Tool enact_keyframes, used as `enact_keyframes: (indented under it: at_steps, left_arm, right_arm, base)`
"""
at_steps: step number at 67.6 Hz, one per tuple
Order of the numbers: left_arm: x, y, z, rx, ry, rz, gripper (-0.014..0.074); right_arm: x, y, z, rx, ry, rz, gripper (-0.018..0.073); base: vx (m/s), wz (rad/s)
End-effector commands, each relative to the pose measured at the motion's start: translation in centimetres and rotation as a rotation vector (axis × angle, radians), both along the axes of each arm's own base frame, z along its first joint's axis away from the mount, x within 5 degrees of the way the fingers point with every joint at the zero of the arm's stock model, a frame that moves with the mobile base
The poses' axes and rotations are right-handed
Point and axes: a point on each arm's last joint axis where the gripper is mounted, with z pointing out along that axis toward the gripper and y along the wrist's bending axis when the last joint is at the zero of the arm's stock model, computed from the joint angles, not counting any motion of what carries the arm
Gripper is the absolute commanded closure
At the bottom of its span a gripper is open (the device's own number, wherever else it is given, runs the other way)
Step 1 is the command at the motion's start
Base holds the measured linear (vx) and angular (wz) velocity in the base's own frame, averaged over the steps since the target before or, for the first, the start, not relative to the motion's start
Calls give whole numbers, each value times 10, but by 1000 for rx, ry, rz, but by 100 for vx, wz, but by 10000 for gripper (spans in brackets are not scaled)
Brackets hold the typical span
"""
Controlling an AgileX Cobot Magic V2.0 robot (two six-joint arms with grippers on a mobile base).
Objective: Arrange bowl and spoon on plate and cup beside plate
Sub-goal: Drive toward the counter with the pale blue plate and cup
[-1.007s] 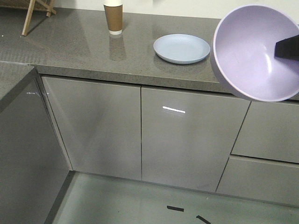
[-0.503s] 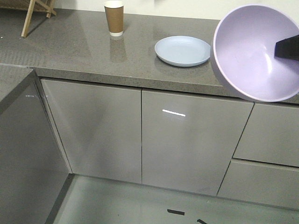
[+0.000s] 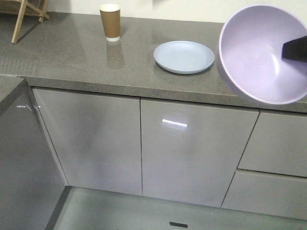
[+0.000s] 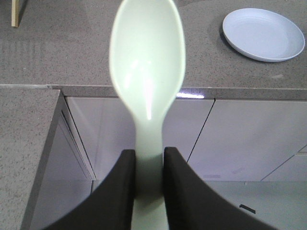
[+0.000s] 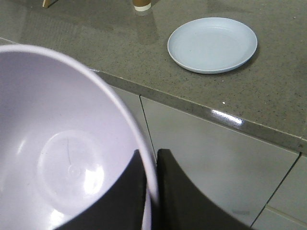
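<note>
A lavender bowl (image 3: 261, 52) hangs tilted in the air at the right, in front of the counter. My right gripper (image 5: 152, 158) is shut on the bowl's (image 5: 62, 143) rim, one finger inside and one outside. My left gripper (image 4: 148, 155) is shut on the handle of a pale mint-green spoon (image 4: 146, 62), whose scoop points toward the counter. The pale blue plate (image 3: 184, 56) lies bare on the grey countertop; it also shows as the plate (image 4: 264, 33) and the plate (image 5: 212, 44) in the wrist views. The brown paper cup (image 3: 111, 22) stands upright at the back, left of the plate.
The countertop (image 3: 72, 52) has a front edge above glossy grey cabinet doors (image 3: 192, 148) and drawers at the right. A side counter (image 4: 24, 139) juts forward at the left. Wooden legs (image 3: 21, 17) stand at the back left corner.
The view has shifted: counter, plate and cup now sit lower and further left in the front view. The bowl stays in the same spot in the frame, still held.
</note>
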Motion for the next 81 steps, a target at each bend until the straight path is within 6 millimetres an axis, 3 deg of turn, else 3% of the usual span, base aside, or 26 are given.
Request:
enact_keyframes:
  at_steps: [1,81]
  left_arm:
    - [-6,-2,17,-18,-101,3,604]
    - [-6,-2,16,-18,-100,3,604]
  right_arm:
    - [-5,-1,18,27,-101,-20,565]
    - [-5,-1,18,27,-101,-20,565]
  base:
    - [10,-4]
    - [9,3]
